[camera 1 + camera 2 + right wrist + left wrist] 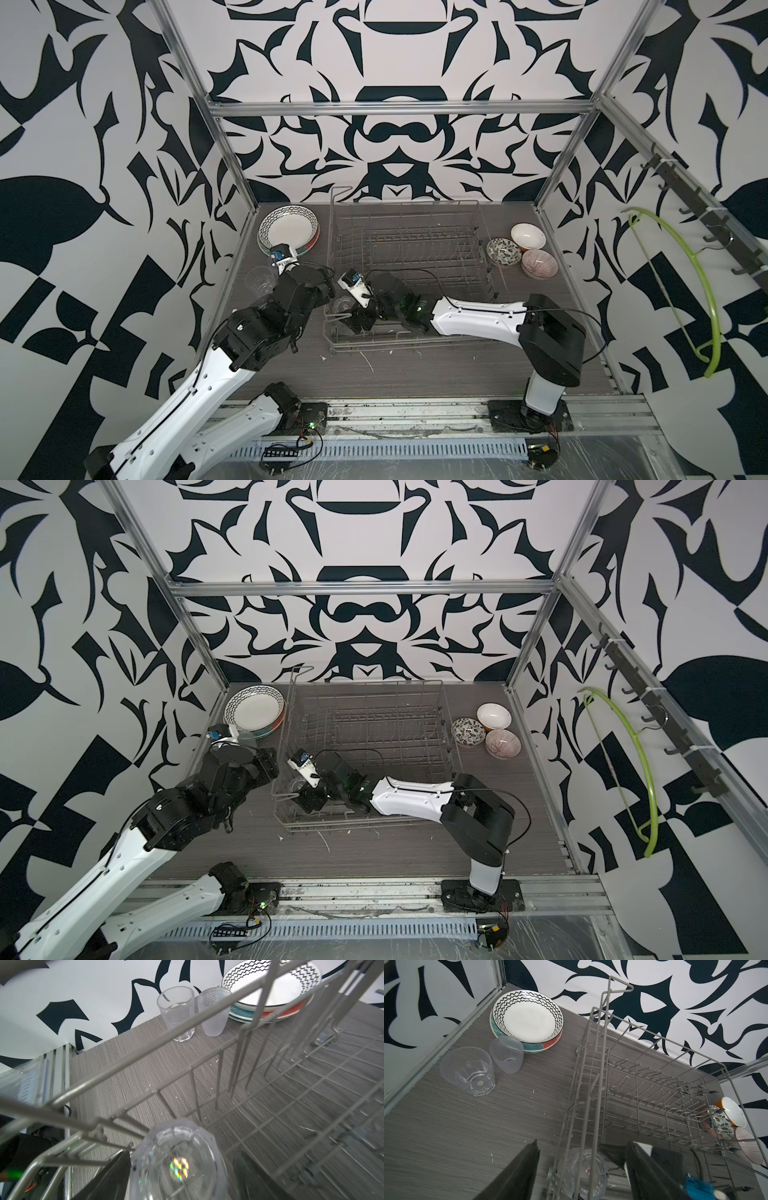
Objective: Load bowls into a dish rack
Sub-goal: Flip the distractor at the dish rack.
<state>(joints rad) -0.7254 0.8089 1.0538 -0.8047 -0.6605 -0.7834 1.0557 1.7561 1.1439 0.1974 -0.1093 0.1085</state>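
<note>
Bowls (503, 252), three, mouths up, cluster near the surface's (415, 374) far right corner, outside the dish rack (415, 239). The right claw (181, 1155), wide around an upturned glass (343, 305) across the rack, belongs to the nearer arm. The left claw (583, 1142) is wide and empty.

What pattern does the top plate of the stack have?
Top plate: black zigzag rings, white centre; clearest in left wrist view.

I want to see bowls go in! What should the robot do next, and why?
Probably lift the open jaws of the right arm straight up off the clear drinking glass inside the grey wire dish rack: the three small bowls sit outside it.
</note>
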